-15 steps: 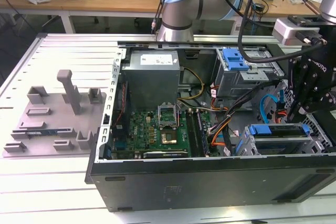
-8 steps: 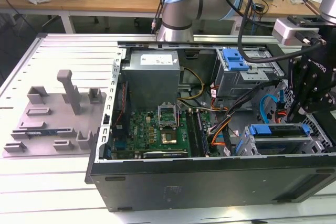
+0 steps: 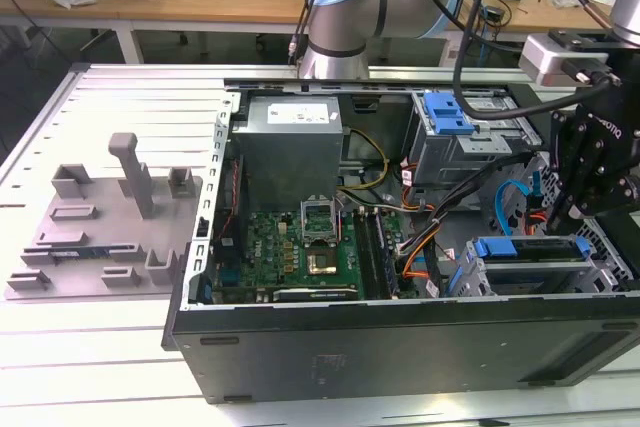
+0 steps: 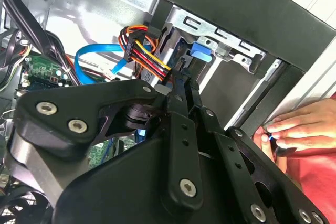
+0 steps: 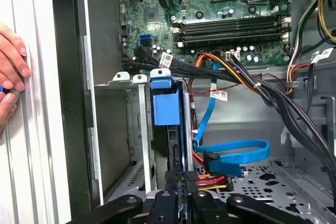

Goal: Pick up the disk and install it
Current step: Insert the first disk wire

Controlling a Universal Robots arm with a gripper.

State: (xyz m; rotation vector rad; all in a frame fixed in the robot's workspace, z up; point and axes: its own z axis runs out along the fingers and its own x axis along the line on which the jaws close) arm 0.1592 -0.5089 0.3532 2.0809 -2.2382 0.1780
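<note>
Black and jointed, the robot hand [image 3: 570, 215] is seen at three o'clock in the exterior view. It is placed inside the open computer case [image 3: 400, 342], over the drive cage [image 3: 605, 269] at four o'clock. Its fingers [image 4: 179, 121] are drawn close together, almost pressed, with the tips at the end of the disk [image 5: 167, 103] away from its blue tab. Whether that end is pinched or only pushed cannot be told.

The disk is stood on edge in a slot of the cage, with its blue carrier tab turned toward the motherboard [image 5: 231, 24]. A blue data cable [image 5: 236, 153] and a bundle of coloured power wires [image 4: 149, 59] are found just beside it.

Seating is judged to be the step in hand. The disk should be pressed straight along its rails and kept square, with cables held clear, until the carrier sits flush.

A person's bare hand [image 5: 10, 69] is rested on the counter [image 5: 37, 156] beside the case.
</note>
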